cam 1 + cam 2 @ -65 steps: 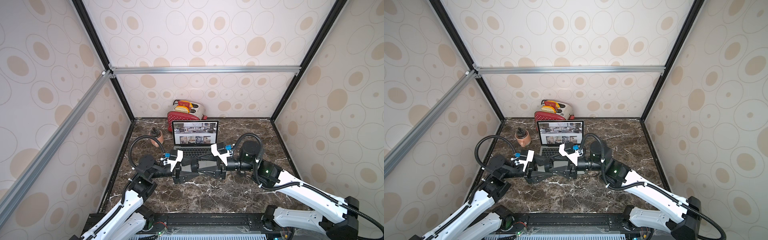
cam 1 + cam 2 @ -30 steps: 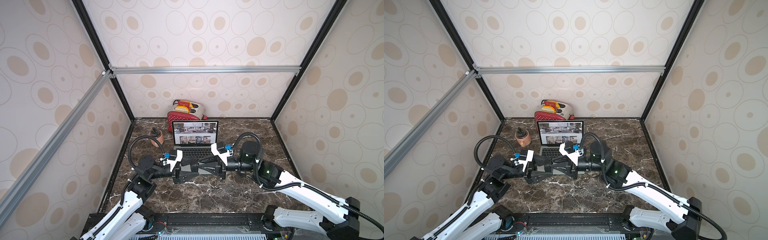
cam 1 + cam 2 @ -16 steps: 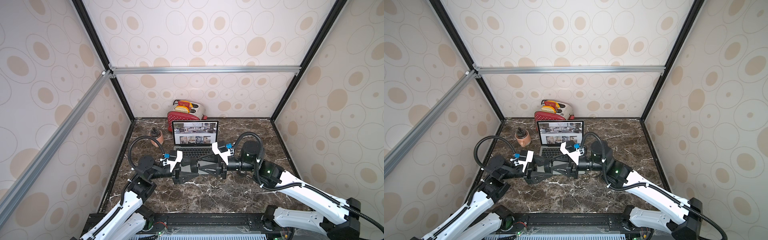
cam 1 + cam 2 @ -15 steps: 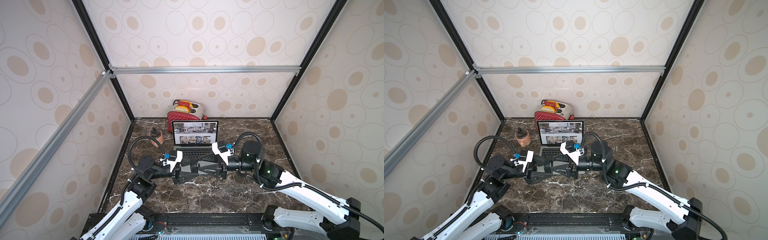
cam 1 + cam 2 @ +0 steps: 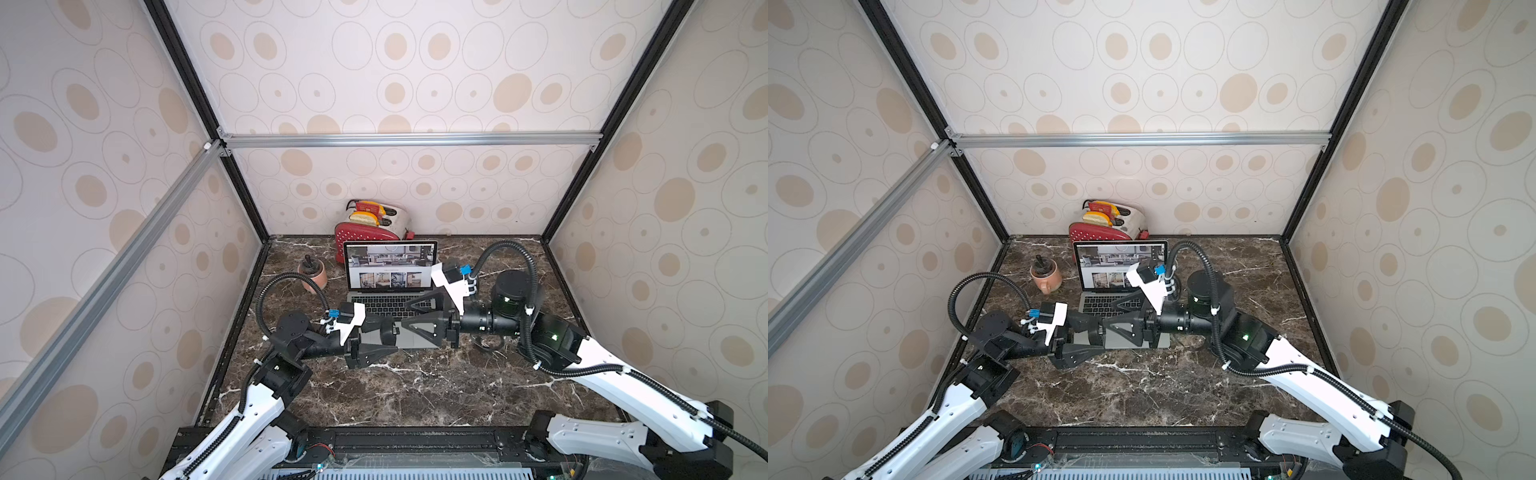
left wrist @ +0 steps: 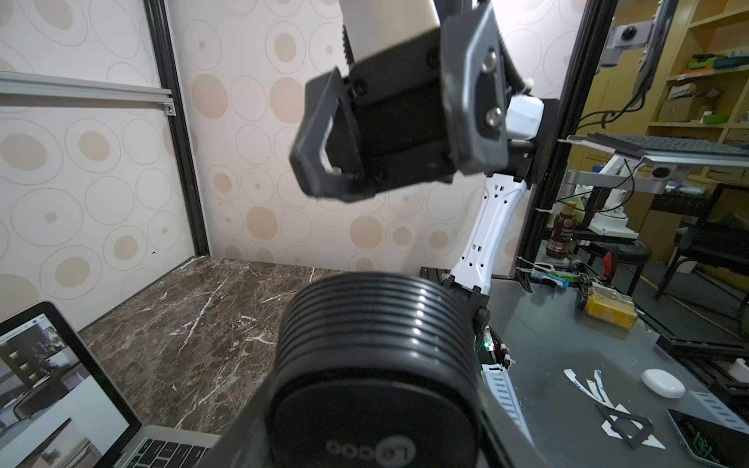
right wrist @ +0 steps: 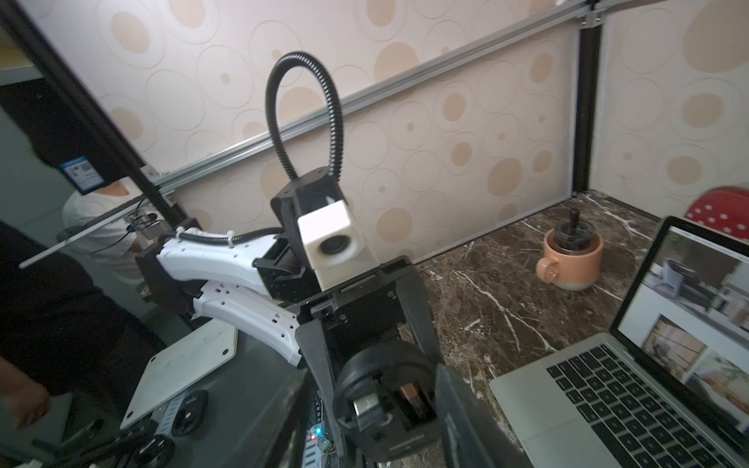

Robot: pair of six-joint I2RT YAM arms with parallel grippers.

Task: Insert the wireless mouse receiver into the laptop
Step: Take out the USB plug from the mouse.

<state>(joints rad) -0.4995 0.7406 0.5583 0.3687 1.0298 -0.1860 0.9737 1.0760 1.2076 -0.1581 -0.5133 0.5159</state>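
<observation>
Peach mug (image 5: 314,277) stands at the left of the brown marble table (image 5: 415,386). Next, the left gripper (image 5: 384,338) is clamped on a black mouse (image 5: 390,331); its logo (image 6: 377,449) seems to read "logi". Behind them, at centre, sits the open silver laptop (image 5: 390,266), long axis running left to right, screen facing the robot, showing a white page of room photos. Rightmost, the right gripper (image 5: 406,316) has jaws parted, tips just beside the mouse.

— Where are the top views?
— High over the near edge, looking down on the whole dark marble tabletop (image 5: 395,395). Wrist cameras sit low, facing each other; both catch the open silver-grey laptop (image 6: 40,385).
</observation>
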